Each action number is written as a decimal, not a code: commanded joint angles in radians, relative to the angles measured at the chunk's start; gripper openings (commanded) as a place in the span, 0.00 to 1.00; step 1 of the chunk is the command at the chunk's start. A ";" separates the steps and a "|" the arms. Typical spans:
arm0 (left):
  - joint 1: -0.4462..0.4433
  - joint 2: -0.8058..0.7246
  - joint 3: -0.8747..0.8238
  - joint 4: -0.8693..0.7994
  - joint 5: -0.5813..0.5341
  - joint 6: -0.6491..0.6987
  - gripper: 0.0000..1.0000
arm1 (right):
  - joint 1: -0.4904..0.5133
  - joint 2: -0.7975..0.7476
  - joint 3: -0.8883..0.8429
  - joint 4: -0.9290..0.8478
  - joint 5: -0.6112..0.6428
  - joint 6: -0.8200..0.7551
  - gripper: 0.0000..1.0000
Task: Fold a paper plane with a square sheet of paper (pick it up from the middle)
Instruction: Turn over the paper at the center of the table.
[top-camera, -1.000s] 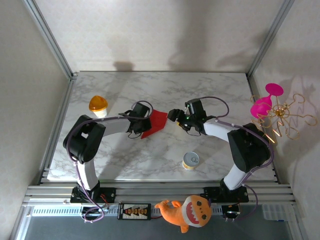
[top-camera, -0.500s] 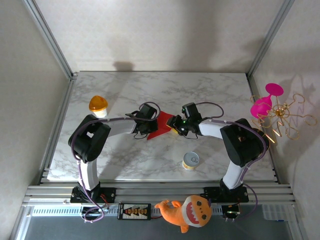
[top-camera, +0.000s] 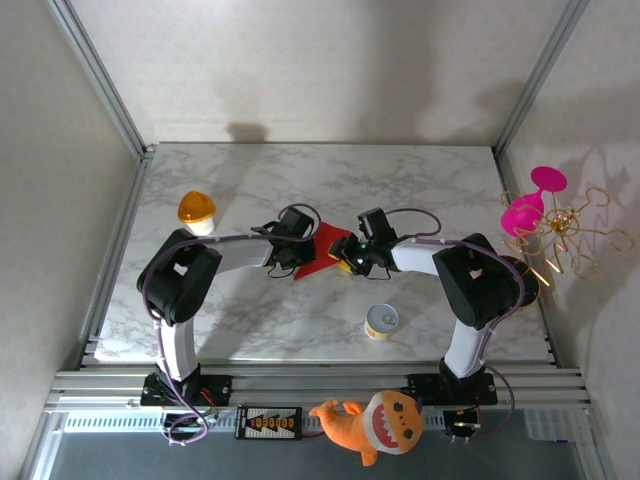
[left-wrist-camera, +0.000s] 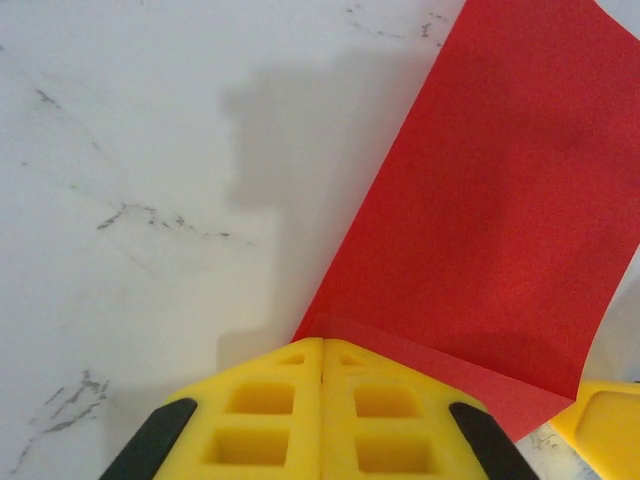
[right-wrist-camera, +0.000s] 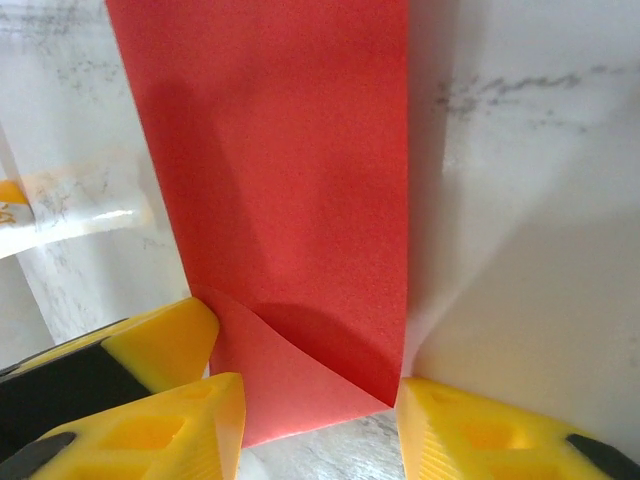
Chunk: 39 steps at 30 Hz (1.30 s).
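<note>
The bench has plenty of bare marble behind the arms, right up to the back wall, and more towards the near edge on the left. Along the sides it is tighter: an orange-capped cup sits near the left edge, a small tin near the front right, and a pink goblet stands just off the right edge.

The square sheet of paper is in the middle of the bench between the two arms, creased into a narrower red strip with a thin flap turned over at one end. The left pincer has its yellow pads pressed tight together on that folded end, pressing down on the paper's corner. From the other side the right pincer is spread about halfway, one pad on each side of the strip's end, both close to its long edges; I cannot tell whether they touch it.
</note>
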 joint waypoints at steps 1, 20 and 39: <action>-0.011 0.049 -0.009 -0.061 0.009 -0.006 0.06 | 0.011 0.021 0.018 0.013 -0.005 0.039 0.45; -0.008 0.035 -0.026 -0.043 0.017 -0.048 0.08 | 0.008 0.016 -0.056 0.200 -0.084 0.139 0.36; -0.008 0.006 -0.021 -0.041 0.016 -0.053 0.11 | 0.008 0.056 -0.065 0.264 -0.107 0.168 0.23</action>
